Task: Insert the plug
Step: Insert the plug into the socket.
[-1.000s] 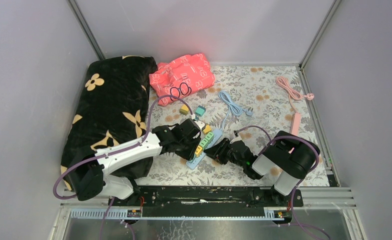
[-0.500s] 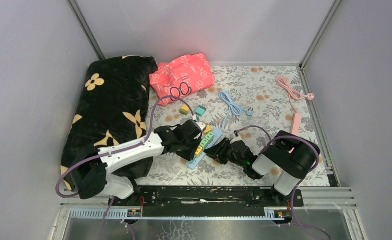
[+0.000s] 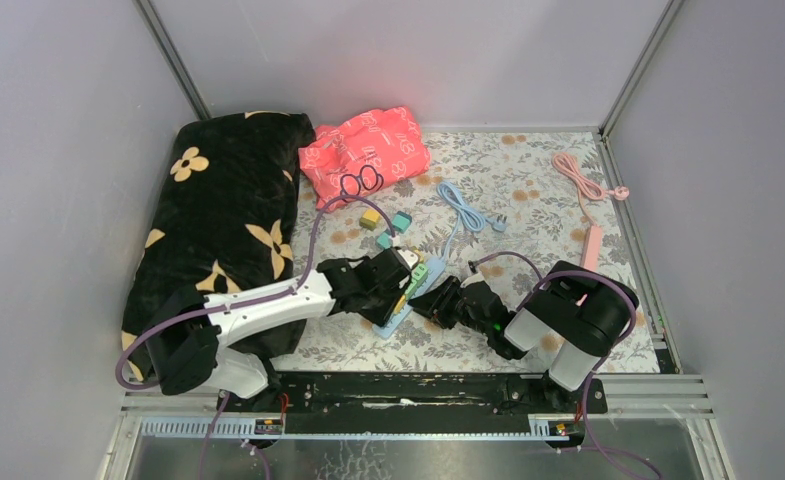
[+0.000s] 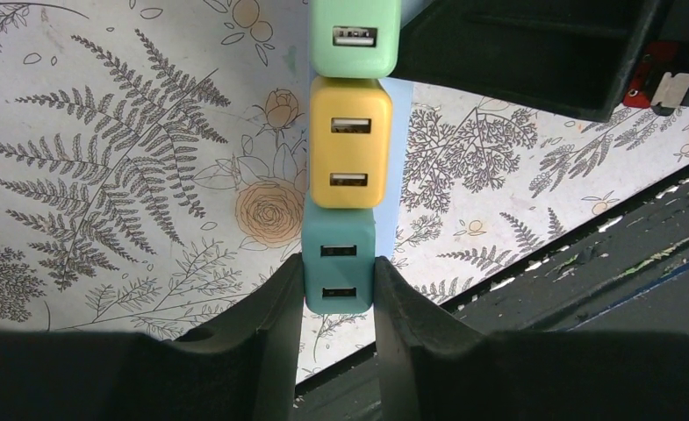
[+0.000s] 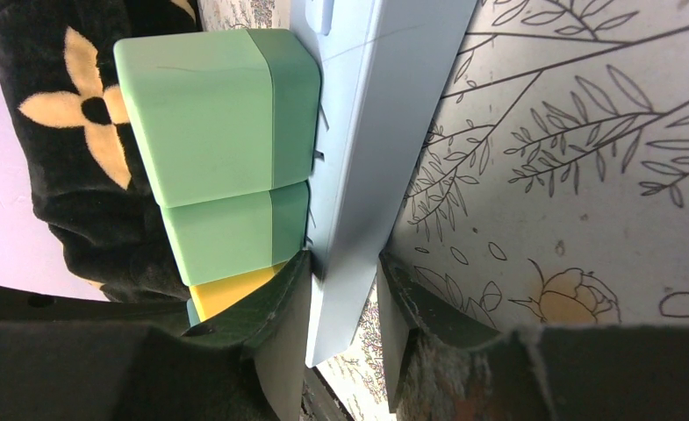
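Left claw (image 4: pixel 339 274): clamped on teal plug (image 4: pixel 339 250), end of row beside yellow plug (image 4: pixel 350 145)
Right claw (image 5: pixel 344 263): pinching strip (image 5: pixel 367 132), steadying
Progress: teal plug level w/ neighbours, prob seated; depth unclear, release pending

From high at the near edge we look down on the whole table (image 3: pixel 528 170). Our left wrist camera looks close along its fingers (image 4: pixel 270 351) at the plugs (image 4: pixel 351 140), end-on. Our right wrist camera, equally near, sees those same plugs side-on against the power strip (image 5: pixel 367 132)
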Available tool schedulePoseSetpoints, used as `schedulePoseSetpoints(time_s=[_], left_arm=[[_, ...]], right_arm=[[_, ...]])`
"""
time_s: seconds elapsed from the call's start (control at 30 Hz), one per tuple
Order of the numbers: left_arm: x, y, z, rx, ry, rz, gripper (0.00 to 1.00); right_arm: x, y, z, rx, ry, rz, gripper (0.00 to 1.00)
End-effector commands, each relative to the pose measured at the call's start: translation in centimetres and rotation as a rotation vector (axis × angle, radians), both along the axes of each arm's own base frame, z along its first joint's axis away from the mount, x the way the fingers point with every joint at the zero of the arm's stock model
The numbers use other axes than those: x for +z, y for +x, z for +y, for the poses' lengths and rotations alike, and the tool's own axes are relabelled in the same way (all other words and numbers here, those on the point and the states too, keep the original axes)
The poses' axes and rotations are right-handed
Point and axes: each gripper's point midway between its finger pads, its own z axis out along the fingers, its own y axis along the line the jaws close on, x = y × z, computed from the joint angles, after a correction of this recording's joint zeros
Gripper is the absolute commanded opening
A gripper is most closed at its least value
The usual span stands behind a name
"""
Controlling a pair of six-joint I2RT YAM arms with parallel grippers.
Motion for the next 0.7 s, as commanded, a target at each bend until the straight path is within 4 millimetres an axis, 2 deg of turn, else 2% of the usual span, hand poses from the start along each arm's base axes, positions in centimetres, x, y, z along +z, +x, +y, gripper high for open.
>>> schedulePoseSetpoints(time_s=[0.0, 0.4, 0.67], left_arm=[[-1.6, -0.4, -0.2, 0.017, 0.033, -0.002, 0.0], [-3.3, -1.7, 0.3, 0.046, 0.083, 0.034, 0.0], [-3.8, -1.8, 1.3, 0.054, 0.122, 0.029, 0.0]], right_arm=[[-1.9, -0.6, -0.7, 0.005, -0.069, 0.03, 0.38], [-1.6, -0.5, -0.7, 0.013, -0.083, 0.013, 0.37], [-1.6, -0.3, -1.0, 0.014, -0.117, -0.013, 0.37]])
